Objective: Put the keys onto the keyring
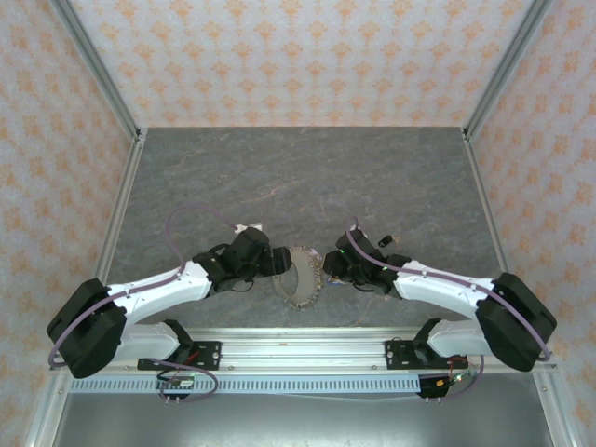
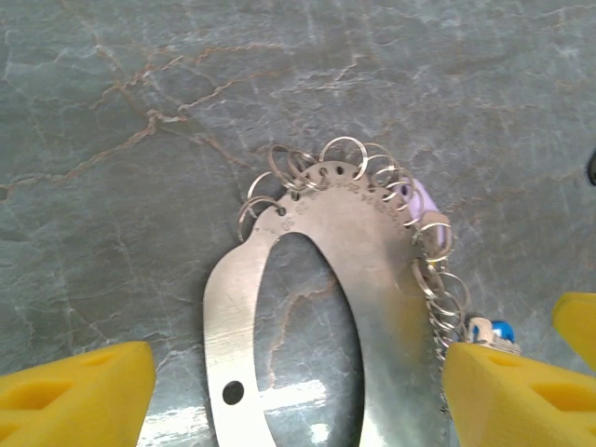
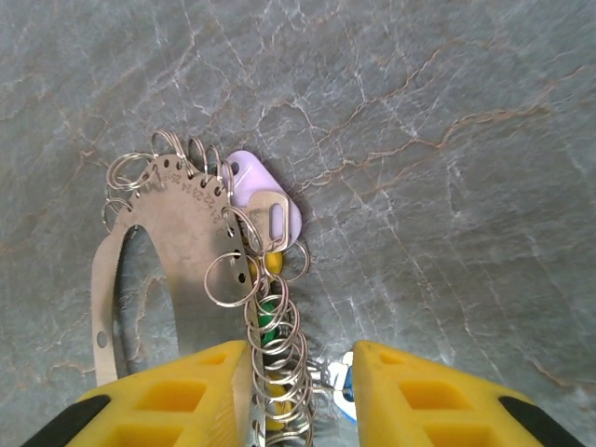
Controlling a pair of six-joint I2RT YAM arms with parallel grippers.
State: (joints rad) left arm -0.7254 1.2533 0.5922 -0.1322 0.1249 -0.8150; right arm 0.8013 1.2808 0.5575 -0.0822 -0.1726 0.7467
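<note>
Keyring (image 1: 300, 275) (image 2: 372, 279) (image 3: 182, 223): flat metal loop edged with split rings (image 3: 228, 279), lying flat between the two grippers, near the front edge of the table (image 1: 307, 177).
Keys (image 3: 268, 214): bunched on the split rings along one side of the loop; lilac, yellow, green and blue heads show.
Left gripper (image 1: 277, 264) (image 2: 298, 372): fingers (image 2: 74, 391) spread wide with the loop between them; one finger is just beside the ring-laden edge, the other apart from the loop.
Right gripper (image 1: 326, 268) (image 3: 303, 358): fingers narrowly apart around the string of split rings and keys; I cannot tell whether they pinch it.

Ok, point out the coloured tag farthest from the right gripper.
The lilac tag; the yellow head, green head and blue head hang nearer the right gripper.
</note>
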